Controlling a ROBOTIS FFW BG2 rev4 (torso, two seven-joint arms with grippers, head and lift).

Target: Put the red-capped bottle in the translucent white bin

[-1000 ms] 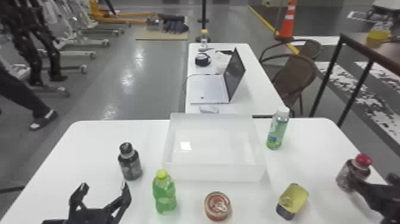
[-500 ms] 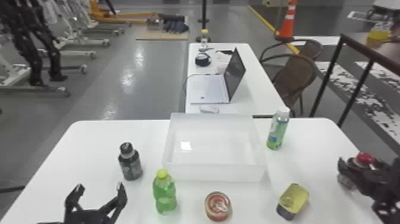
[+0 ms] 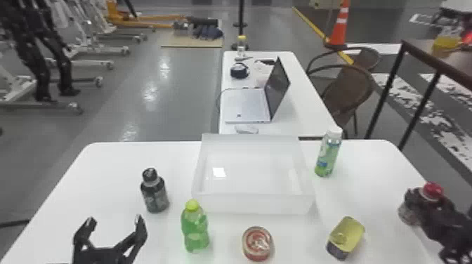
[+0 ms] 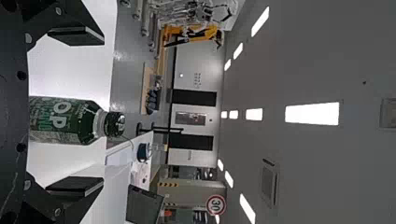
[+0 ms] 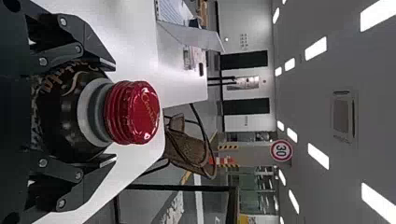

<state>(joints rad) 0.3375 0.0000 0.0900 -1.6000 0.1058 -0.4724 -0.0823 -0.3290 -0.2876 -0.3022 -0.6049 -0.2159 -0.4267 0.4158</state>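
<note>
At the table's right edge, my right gripper is shut on the red-capped bottle, mostly hiding its dark body. In the right wrist view, the right gripper has a finger against each side of the bottle, with the red cap sticking out beyond them. The translucent white bin stands mid-table, well left of that bottle. My left gripper is open at the front left; in the left wrist view, the dark bottle shows beyond the open left gripper.
Left of the bin stands the black-capped bottle. In front are a green bottle, a round tin and a yellow-topped can. A white-capped bottle is beside the bin's right side. Behind, a laptop rests on another table.
My right gripper has come around the red-capped bottle and closed on it; the cap now sits slightly farther right and nearer. The left gripper has shifted a little to the left.
</note>
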